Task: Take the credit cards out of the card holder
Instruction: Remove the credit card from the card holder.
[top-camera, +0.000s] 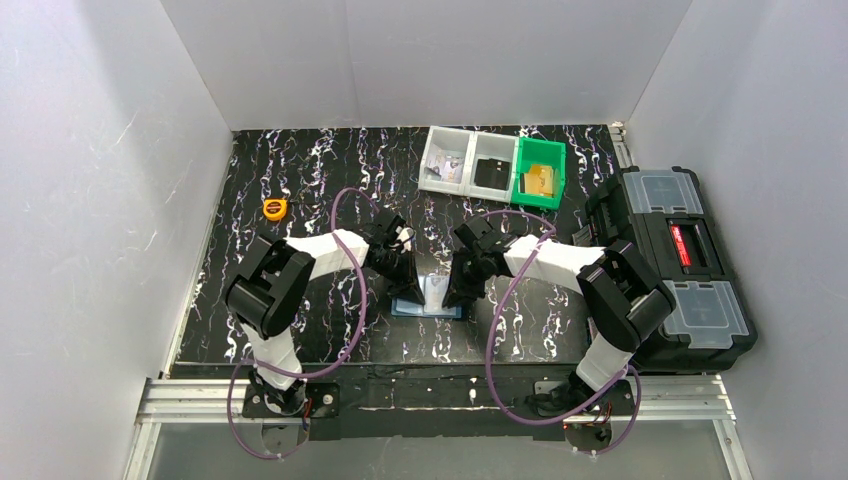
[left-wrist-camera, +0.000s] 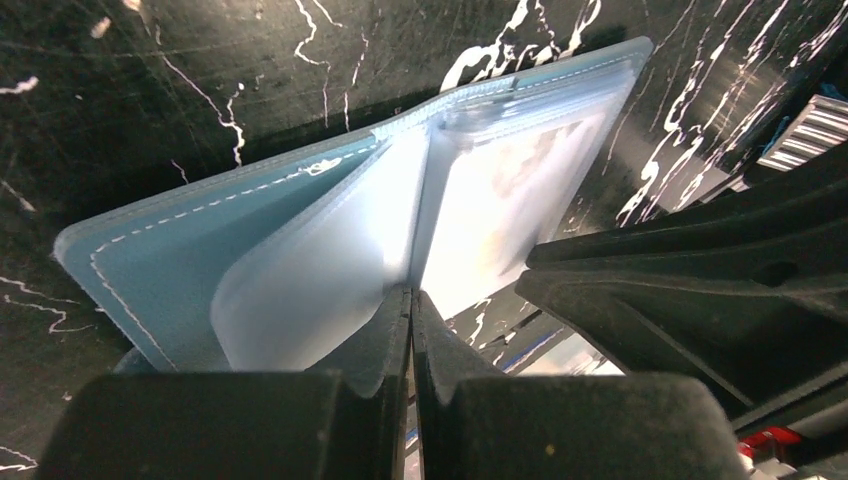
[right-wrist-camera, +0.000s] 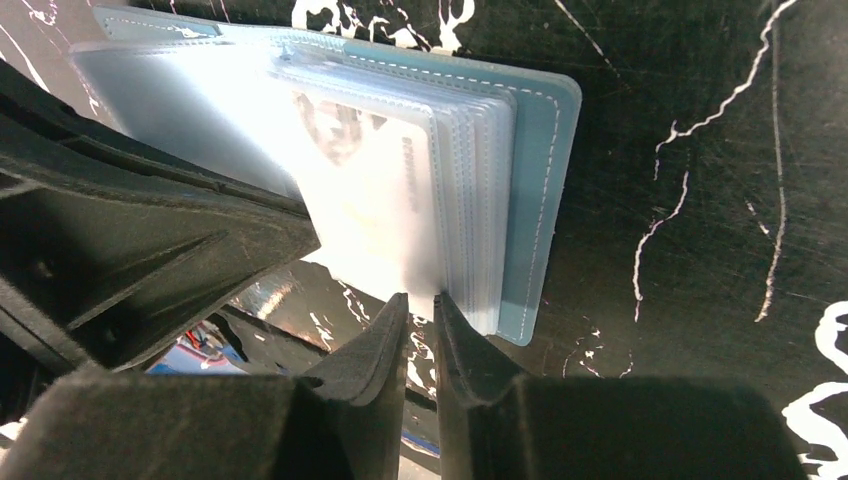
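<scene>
The card holder (top-camera: 428, 303) lies open on the black marbled table between both arms, dusty-blue cover (left-wrist-camera: 170, 255) down and frosted sleeves fanned upward. A credit card (right-wrist-camera: 365, 180) shows faintly through the top sleeve of the right-hand stack. My left gripper (left-wrist-camera: 411, 296) is shut, its tips touching the holder where two sleeves meet at the spine. My right gripper (right-wrist-camera: 421, 302) stands open by a narrow gap, its tips at the near edge of the sleeve stack, with table showing between the jaws. In the overhead view the left gripper (top-camera: 408, 287) and right gripper (top-camera: 461, 291) flank the holder.
Two clear bins (top-camera: 467, 160) and a green bin (top-camera: 540, 172) sit at the back of the table. A black toolbox (top-camera: 672, 262) stands along the right edge. An orange tape measure (top-camera: 275, 208) lies at the left. White walls enclose the table.
</scene>
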